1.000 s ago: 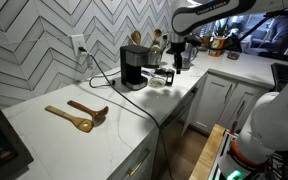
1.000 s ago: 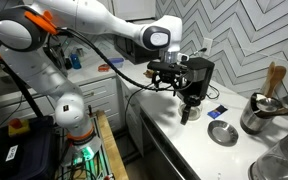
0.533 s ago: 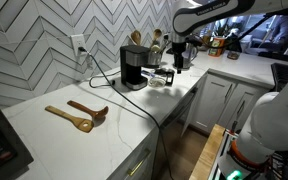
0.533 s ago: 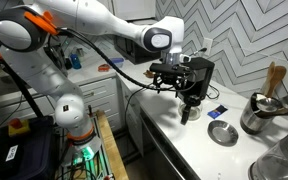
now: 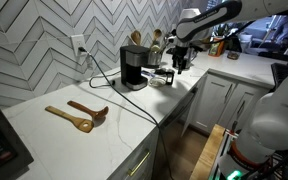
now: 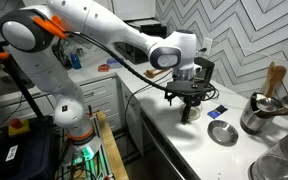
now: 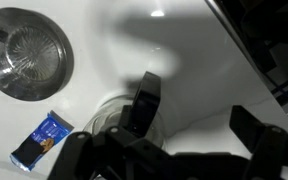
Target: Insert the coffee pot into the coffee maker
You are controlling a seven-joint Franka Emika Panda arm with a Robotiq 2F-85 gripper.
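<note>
White counter [image 5: 44,130], tiled wall behind. Arm [image 6: 94,25] reaches over the far end of it.

Coffee maker [image 5: 132,66]: black, upright against the wall, cord trailing across the counter. Recess at its front appears empty, so the task is not yet done.

Claw [image 7: 199,125]: hangs over the counter just in front of the machine, pointing down. Fingers spread wide, nothing between them.

Coffee pot [image 7: 109,115]: upright on the counter below the claw, just in front of the machine and apart from it. In the wrist view one finger [image 7: 144,100] overlaps the pot's rim and the other sits well off to the side. Contact cannot be judged from here.

Nearby: round metal dish [image 7: 24,55] and a small blue packet [image 7: 42,138], both beside the pot on the side away from the machine.

Step in hand, as judged: taking hold of the pot.
- Centre the claw on the handle before closing; the claw is offset at present.
- Go straight down; glass is smooth and light, and a nudge could tip it.
- Close gently and check that the pot hangs level.
- Lift only a little, then slide it in toward the recess, keeping clear of the overhang above it.
</note>
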